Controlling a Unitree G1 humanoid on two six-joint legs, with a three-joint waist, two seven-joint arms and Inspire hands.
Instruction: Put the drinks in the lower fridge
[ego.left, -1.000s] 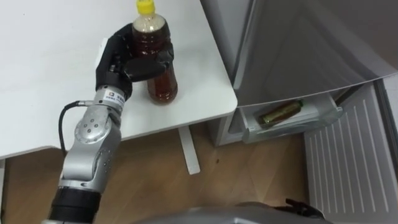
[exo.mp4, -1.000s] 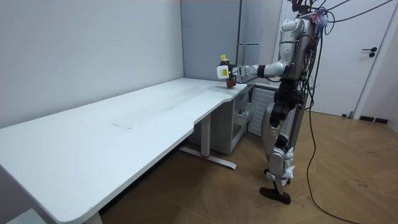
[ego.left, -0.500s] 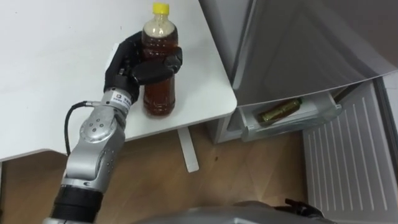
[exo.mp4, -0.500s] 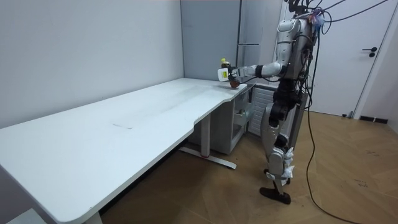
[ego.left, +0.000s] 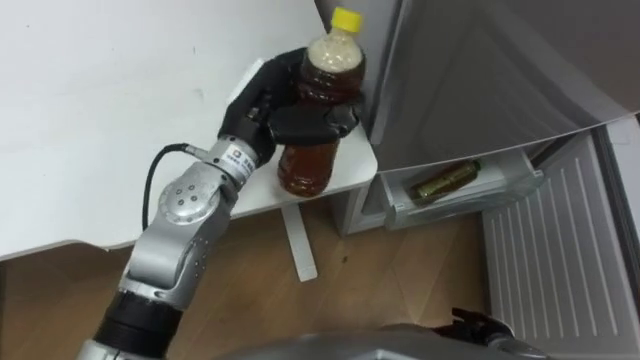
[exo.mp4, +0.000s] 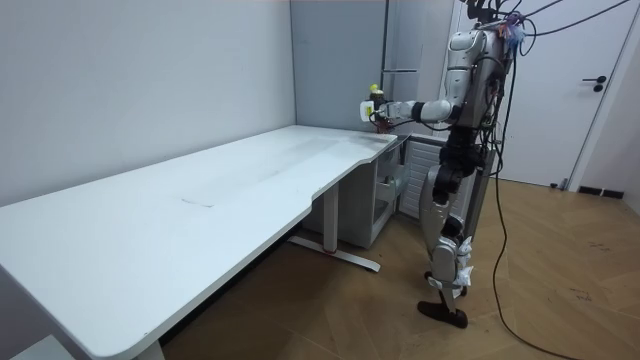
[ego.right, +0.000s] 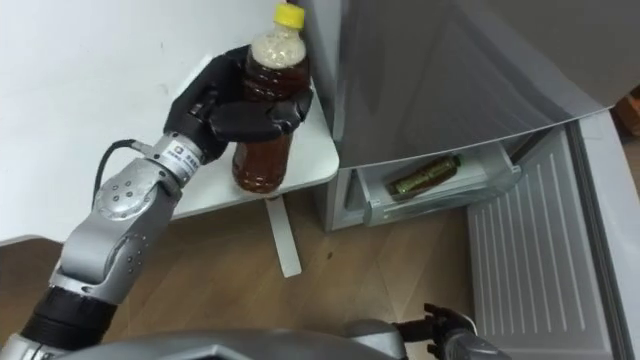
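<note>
The tea bottle (ego.left: 306, 165) is riding level over the table (ego.left: 120, 100) now, carried from where it was standing a second ago and swinging toward three o'clock, close by the fridge (ego.left: 480, 70). The left hand (ego.left: 285, 110) is wrapping round its middle. The carry is under way, with the open lower drawer (ego.left: 470, 205) waiting at four o'clock. Two bottles in all: this one and a second bottle (ego.left: 450, 179) lying in that drawer. The right hand (ego.right: 445, 325) is hanging at five o'clock; it is open and empty

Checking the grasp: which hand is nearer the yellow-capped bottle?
Left. The left hand is curled round the bottle, holding it by the table corner. The right hand is low at the view's bottom edge, well away from it.
</note>
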